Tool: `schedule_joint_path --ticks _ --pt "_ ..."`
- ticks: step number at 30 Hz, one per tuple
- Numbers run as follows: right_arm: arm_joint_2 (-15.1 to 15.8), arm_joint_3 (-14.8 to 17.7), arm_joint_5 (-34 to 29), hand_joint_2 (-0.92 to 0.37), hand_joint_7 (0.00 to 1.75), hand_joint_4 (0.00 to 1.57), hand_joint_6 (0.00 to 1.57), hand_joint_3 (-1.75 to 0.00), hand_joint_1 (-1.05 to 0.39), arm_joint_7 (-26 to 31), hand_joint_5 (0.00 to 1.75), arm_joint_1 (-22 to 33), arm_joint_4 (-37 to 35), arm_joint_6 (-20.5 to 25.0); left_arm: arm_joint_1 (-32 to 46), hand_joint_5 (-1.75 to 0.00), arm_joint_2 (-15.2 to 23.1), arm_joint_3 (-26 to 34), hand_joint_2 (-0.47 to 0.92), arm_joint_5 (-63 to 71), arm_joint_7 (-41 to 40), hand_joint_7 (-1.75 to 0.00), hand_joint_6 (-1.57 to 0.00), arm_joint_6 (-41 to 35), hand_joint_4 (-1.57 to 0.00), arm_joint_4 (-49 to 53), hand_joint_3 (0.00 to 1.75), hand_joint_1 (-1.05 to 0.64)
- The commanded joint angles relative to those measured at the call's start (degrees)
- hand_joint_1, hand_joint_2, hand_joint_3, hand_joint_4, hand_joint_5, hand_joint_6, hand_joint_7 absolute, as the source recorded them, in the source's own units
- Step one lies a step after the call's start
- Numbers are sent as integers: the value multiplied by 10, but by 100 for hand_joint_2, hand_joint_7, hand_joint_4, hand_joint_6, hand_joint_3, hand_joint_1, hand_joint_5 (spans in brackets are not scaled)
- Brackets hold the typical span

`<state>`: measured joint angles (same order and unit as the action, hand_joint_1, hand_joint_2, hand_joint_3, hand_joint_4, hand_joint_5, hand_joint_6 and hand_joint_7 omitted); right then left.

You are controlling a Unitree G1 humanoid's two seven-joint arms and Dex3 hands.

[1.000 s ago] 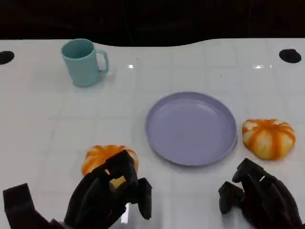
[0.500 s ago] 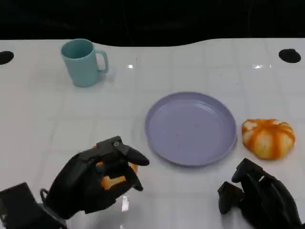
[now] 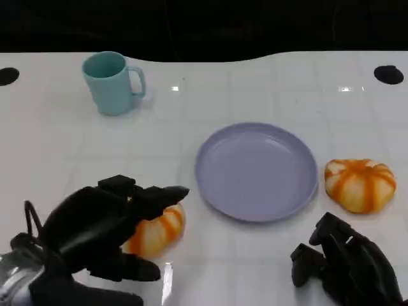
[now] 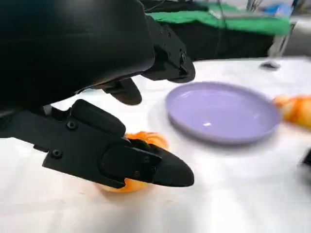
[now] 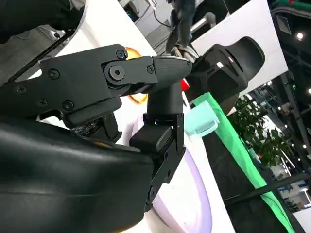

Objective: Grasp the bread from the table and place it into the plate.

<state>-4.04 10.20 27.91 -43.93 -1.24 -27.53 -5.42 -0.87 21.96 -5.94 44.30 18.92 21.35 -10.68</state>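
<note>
The near-left bread (image 3: 156,231) is under the left hand (image 3: 102,226), fingers open above it; the plate (image 3: 256,171) lies to its far right.

The right hand (image 3: 347,264) is seen clenched and empty.

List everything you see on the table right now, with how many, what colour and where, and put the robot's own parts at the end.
bread: two, orange with pale stripes; one near the table's front left, under the left hand's fingers, the other just right of the plate.
plate: one, lavender, mid table, nothing in it.
mug: one, pale teal, far left, handle to the right.
table: one, white, with a dark round hole at each far corner.
left hand: one, black, lower left, fingers arched over the near bread; it does not grip it.
right hand: one, black, lower right, fingers curled in, holding nothing.
</note>
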Motion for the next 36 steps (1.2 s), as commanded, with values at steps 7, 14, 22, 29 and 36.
schedule_joint_path --ticks 7,14,22,29,36 --pt "6 -4 0 -92 142 78 71 -25 -57 8 169 15 21 9 -68 -31 12 -104 91 159 -33 0 -24 -102 -24 85 2 -78" --pt "7 -4 1 -92 142 79 71 -24 -58 13 169 19 31 20 -140 -29 -4 -163 92 164 -87 -1 -25 -132 -28 239 3 -75" --pt "8 -4 3 -92 141 79 71 -23 -57 10 168 24 37 27 -210 -88 -22 -209 92 112 -223 -5 -53 -70 -56 449 11 -39" --pt "8 -3 2 -92 140 80 72 -22 -58 10 168 24 38 26 -249 -173 -29 -228 72 81 -421 -153 -70 22 -80 587 89 -27" --pt "8 -2 -1 -92 141 79 71 -25 -57 8 169 20 30 18 -259 -175 -28 -213 60 56 -531 -174 -60 62 -80 589 117 -25"
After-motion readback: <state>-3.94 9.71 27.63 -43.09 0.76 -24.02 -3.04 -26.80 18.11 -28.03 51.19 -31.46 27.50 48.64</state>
